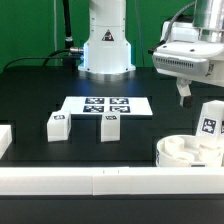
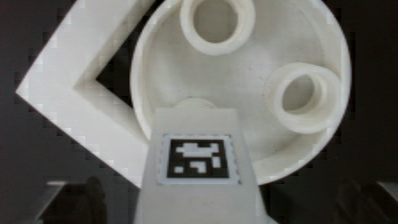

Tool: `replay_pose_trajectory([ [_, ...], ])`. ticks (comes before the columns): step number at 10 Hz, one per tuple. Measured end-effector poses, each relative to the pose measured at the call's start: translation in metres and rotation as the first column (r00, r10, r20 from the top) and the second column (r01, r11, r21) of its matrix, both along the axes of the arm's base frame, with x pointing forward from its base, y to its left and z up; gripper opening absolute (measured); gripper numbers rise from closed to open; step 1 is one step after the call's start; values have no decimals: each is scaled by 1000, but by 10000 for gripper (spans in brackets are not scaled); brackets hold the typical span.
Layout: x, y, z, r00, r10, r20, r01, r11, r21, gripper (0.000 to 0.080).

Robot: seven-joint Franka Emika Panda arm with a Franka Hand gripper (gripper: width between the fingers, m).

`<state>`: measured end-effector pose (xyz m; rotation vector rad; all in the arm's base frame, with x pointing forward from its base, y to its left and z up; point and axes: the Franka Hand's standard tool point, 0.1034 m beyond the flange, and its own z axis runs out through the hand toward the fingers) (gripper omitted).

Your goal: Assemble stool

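The white round seat lies at the exterior view's right, by the front rail. In the wrist view the seat shows two open sockets. A white leg with a black-and-white tag stands upright on the seat. My gripper hangs just above it. In the wrist view the leg sits between my dark fingers, with a dark gap on each side, so my gripper looks open around the leg. Two more legs lie on the black table.
The marker board lies mid-table in front of the robot base. A long white rail runs along the front edge, and its angled corner touches the seat. Another white piece sits at the exterior view's left edge.
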<state>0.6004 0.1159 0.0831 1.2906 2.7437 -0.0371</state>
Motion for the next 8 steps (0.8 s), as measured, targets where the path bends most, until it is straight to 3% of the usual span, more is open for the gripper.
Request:
replay_pose_trajectory([
  [1,0,0,0,1000,0,0,0,1000,0,616],
  [3,0,-1,-1,1000,-4,-1,4,1000,0,332],
  [6,0,-1,-1,998,-66,3,66,998,6,334],
  [8,-1,-2,-1,972,-236,8,236,972,21,334],
])
